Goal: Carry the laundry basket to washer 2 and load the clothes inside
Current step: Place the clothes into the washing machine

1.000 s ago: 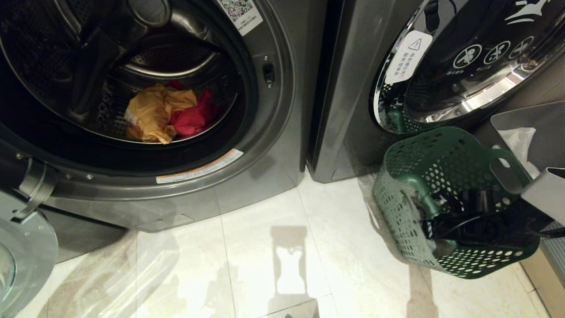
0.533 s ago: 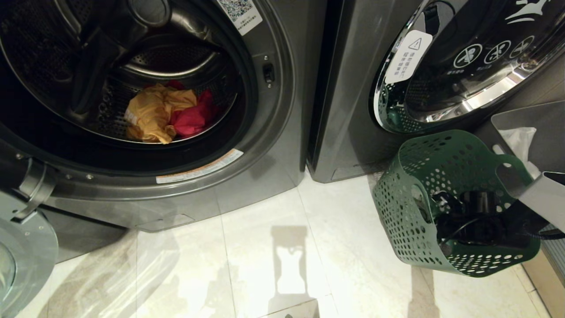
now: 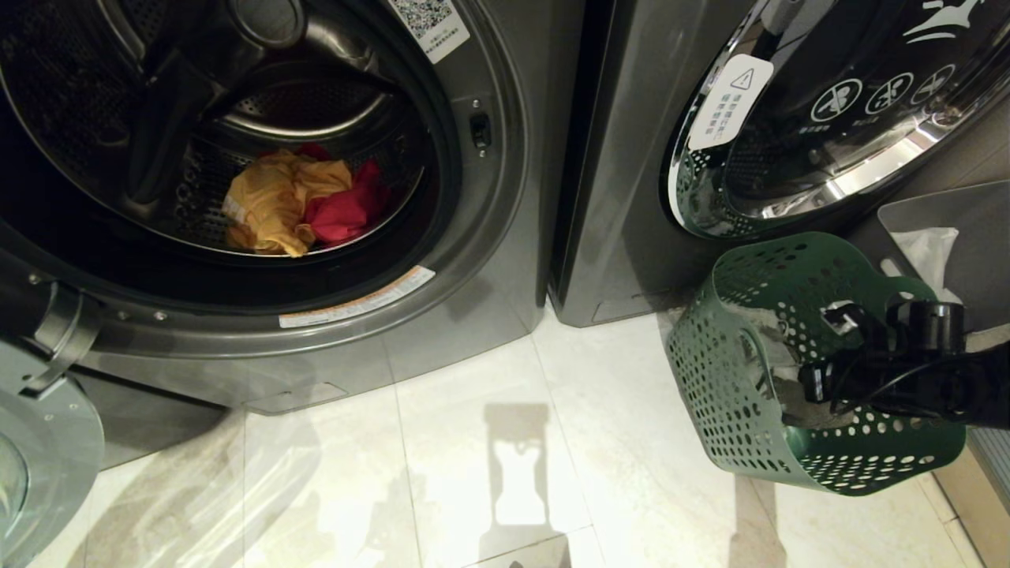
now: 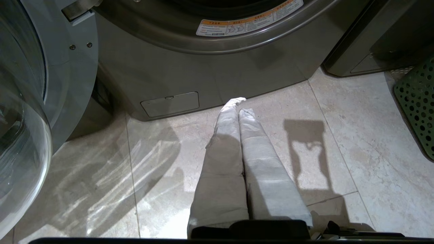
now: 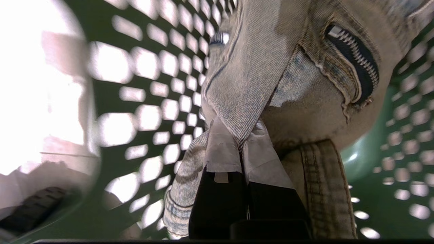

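Right gripper (image 5: 241, 135): closed on a fold of the faded denim garment (image 5: 271, 67), inside the laundry basket (image 3: 757, 347); its black arm reaches in from the right edge of the head view.
Laundry basket: dark green, dotted with round holes, upright with its mouth facing up, on the pale tiled floor (image 3: 489, 457) at the right, just before the closed chrome-ringed door (image 3: 836, 118) of the neighbouring machine.
Denim garment: bunched within the basket, zip and waistband showing in the right wrist view.
Washer (image 3: 489, 260): dark grey front-loader on the left, drum open; its numeral label cannot be seen.
Clothes in the drum: a yellow-orange garment (image 3: 272, 201) and a pink-red garment (image 3: 347, 209) lie touching on the drum's perforated floor.
Washer door (image 4: 23, 112): swung open at the near left, glass bowl facing out.
Left gripper (image 4: 239, 112): closed and empty, fingers pressed together above the floor near the washer's base.
Grey bin (image 3: 947, 229): at the far right behind the basket, with white cloth (image 3: 927, 248) inside.
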Robot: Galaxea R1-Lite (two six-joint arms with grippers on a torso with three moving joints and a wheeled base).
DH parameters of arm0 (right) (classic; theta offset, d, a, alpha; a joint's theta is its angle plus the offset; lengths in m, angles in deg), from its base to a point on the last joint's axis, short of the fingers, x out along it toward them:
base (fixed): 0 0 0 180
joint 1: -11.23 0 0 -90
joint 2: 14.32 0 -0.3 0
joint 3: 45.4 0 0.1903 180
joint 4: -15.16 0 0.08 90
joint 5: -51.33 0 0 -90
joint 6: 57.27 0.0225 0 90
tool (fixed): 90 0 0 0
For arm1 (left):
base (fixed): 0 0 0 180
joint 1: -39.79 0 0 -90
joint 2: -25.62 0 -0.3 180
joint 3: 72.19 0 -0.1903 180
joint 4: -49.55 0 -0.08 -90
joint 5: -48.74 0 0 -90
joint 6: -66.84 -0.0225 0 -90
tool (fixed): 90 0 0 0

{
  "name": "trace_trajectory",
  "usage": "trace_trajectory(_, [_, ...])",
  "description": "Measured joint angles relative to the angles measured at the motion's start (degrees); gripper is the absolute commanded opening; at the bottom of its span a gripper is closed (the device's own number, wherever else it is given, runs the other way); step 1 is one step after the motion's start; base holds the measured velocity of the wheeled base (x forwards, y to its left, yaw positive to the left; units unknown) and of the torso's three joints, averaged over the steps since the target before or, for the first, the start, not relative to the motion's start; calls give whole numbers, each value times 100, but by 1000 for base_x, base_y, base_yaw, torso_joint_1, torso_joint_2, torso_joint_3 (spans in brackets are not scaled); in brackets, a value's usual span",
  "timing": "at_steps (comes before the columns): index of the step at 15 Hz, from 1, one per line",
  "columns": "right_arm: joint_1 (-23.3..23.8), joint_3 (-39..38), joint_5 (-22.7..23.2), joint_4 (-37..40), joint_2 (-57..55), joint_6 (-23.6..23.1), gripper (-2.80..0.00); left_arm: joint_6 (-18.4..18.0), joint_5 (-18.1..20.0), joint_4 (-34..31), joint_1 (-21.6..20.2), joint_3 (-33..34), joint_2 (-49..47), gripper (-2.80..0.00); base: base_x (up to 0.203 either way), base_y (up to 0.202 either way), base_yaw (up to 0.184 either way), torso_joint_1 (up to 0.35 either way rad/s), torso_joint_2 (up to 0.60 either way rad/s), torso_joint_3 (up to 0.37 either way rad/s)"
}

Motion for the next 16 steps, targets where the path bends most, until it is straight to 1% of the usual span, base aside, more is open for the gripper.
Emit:
trace_trajectory(4, [-1,-587,-22,10,1237,-10,-280,0,0,1,-2,0,0,-280,0,0,0,0,0,0])
trace_trajectory(8, [13,-1340,-50,9,2782,-57,-280,0,0,1,-2,0,0,-280,0,0,0,0,0,0])
trace_trajectory(10, [13,-1562,-52,9,3597,-325,-280,0,0,0,-2,0,0,-280,0,0,0,0,0,0])
trace_trajectory(13, [48,-1584,-90,14,4532,-1061,-280,0,0,1,-2,0,0,-280,0,0,0,0,0,0])
trace_trajectory(15, [88,-1562,-147,24,5032,-1312,-280,0,0,1,-2,0,0,-280,0,0,0,0,0,0])
trace_trajectory(16, [95,-1544,-144,26,5222,-1349,-280,0,2,1,-2,0,0,-280,0,0,0,0,0,0])
